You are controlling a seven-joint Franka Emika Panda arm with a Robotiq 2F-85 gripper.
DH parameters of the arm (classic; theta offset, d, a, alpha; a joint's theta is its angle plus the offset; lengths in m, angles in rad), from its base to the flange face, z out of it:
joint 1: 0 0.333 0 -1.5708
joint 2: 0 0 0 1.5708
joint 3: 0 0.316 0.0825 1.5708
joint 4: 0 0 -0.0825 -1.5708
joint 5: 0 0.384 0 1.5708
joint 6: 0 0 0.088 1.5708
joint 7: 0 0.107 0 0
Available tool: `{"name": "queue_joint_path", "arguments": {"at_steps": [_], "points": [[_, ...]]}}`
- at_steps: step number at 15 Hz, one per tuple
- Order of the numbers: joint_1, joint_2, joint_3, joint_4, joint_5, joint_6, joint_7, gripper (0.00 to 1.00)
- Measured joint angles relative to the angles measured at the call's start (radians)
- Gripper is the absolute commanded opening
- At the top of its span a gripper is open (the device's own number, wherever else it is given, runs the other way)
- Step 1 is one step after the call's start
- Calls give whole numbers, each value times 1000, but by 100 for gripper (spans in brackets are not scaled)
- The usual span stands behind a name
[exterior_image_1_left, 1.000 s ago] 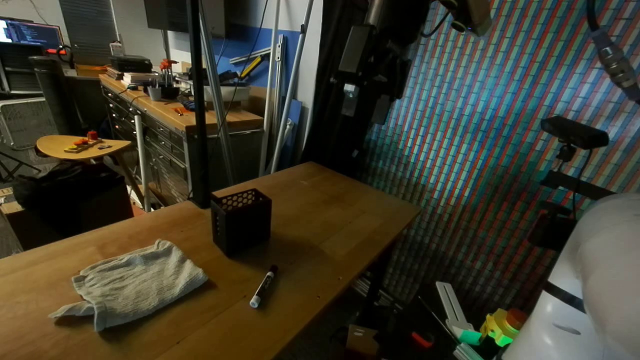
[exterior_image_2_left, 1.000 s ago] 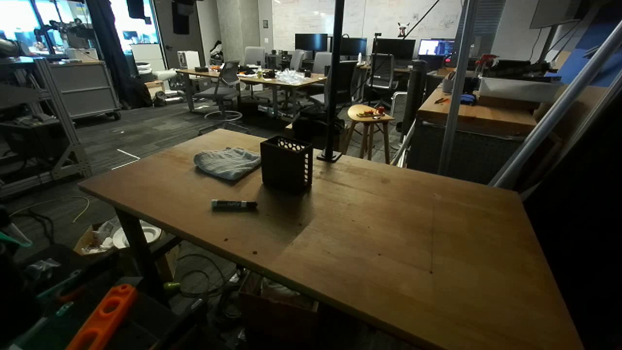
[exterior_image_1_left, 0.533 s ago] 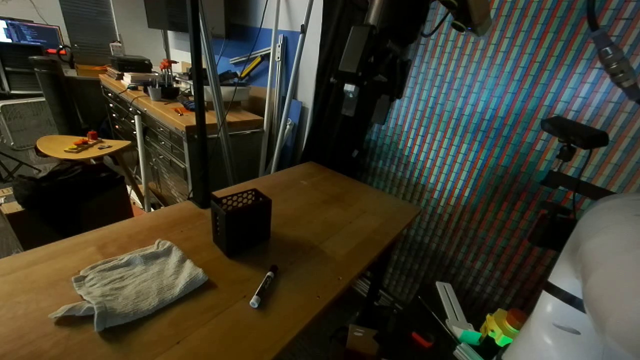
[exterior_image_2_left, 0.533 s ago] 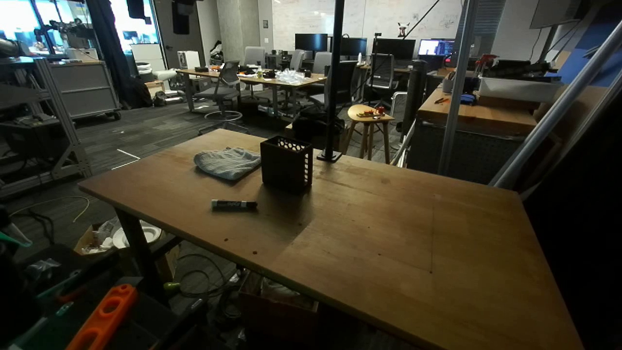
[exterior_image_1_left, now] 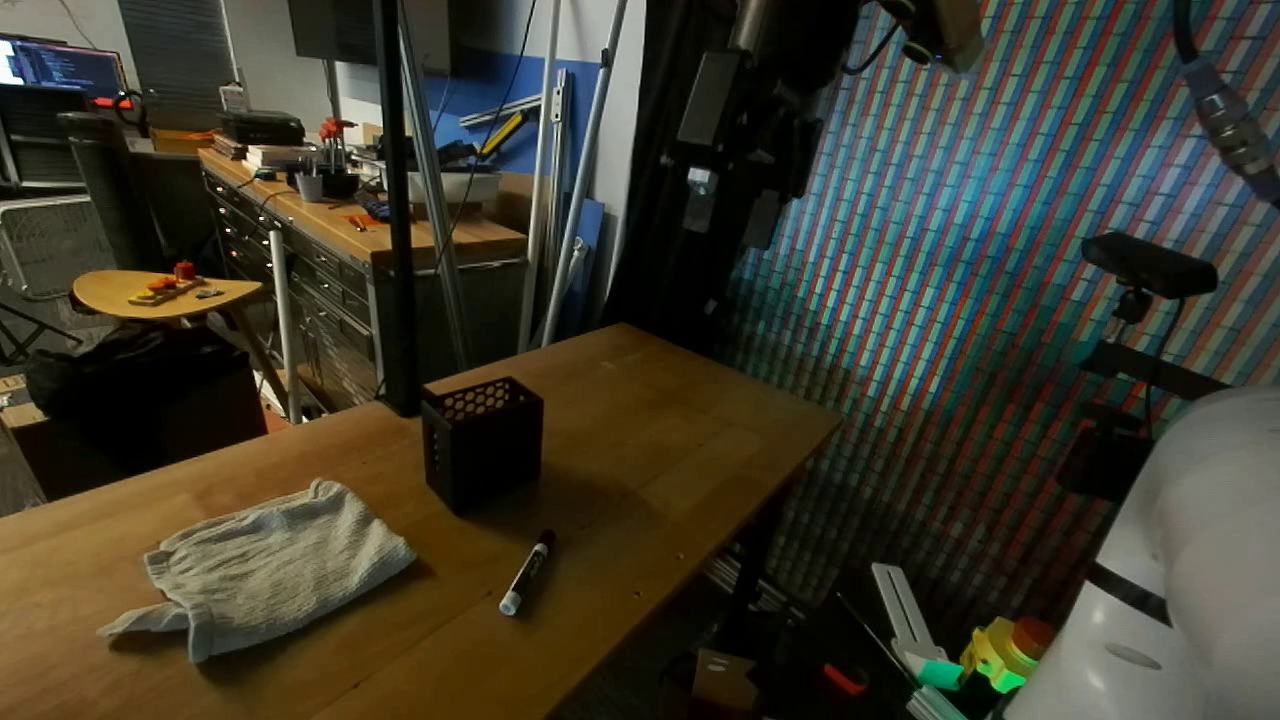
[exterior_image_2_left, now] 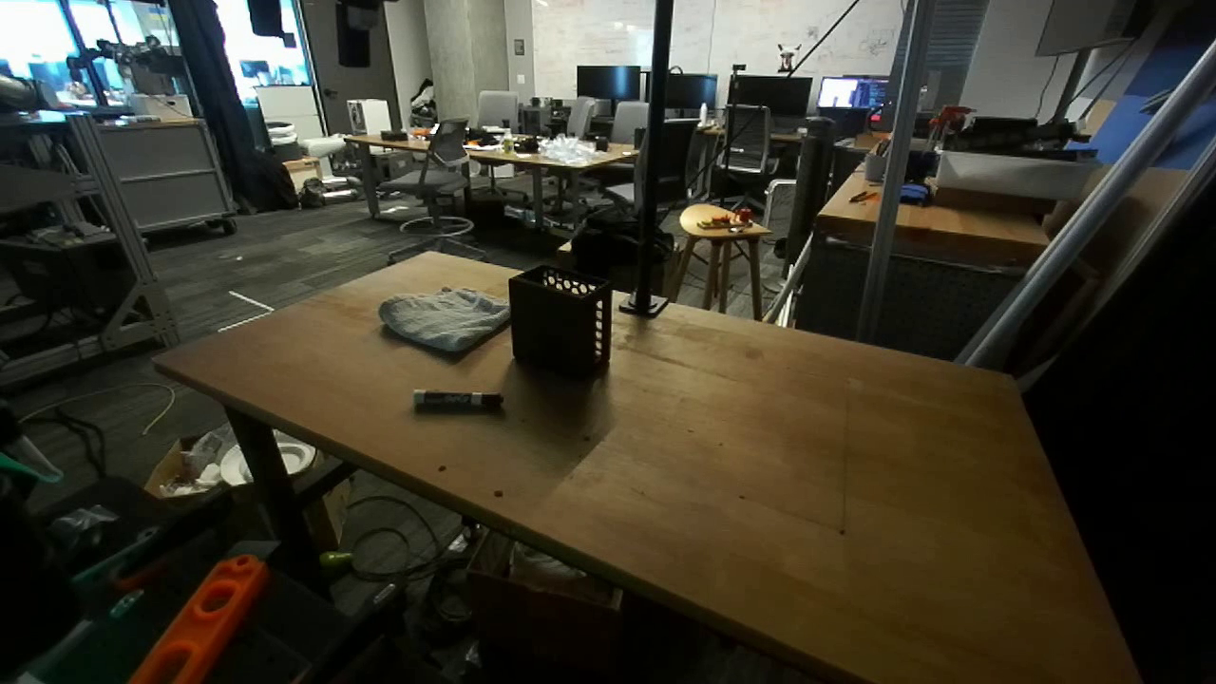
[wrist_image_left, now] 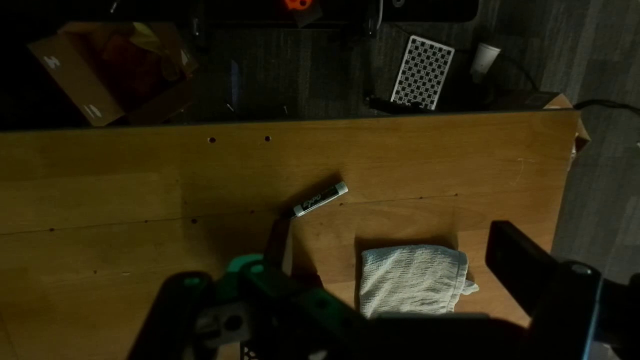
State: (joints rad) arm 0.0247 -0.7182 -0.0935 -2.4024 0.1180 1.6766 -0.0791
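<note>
Gripper (wrist_image_left: 390, 235): fingers wide apart across lower half of wrist view, nothing held. Marker (wrist_image_left: 320, 199): lying near wrist-view centre, outside the black holder (exterior_image_1_left: 483, 448), left of centre in an exterior view. Cloth (wrist_image_left: 411, 280): lower centre-right, wrist view. No grasp as yet; all three rest on the wooden table (wrist_image_left: 450, 150).

Can make out only a mesh scrap of the black holder (wrist_image_left: 248, 353) near seven o'clock in the wrist view. Cannot follow the cloth (wrist_image_left: 412, 280) at five o'clock behind the blurred end effector (wrist_image_left: 390, 226), or find the dark tip of the marker (wrist_image_left: 318, 200) in blackness. In both exterior views, cannot read the marker's lettering or see the holder's floor.
</note>
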Motion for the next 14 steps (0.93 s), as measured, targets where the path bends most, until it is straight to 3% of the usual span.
{"name": "queue_joint_path", "arguments": {"at_steps": [8, 14], "points": [[-2, 18, 4, -3, 0, -7, 0, 100], [1, 154, 42, 58, -11, -7, -2, 100]]}}
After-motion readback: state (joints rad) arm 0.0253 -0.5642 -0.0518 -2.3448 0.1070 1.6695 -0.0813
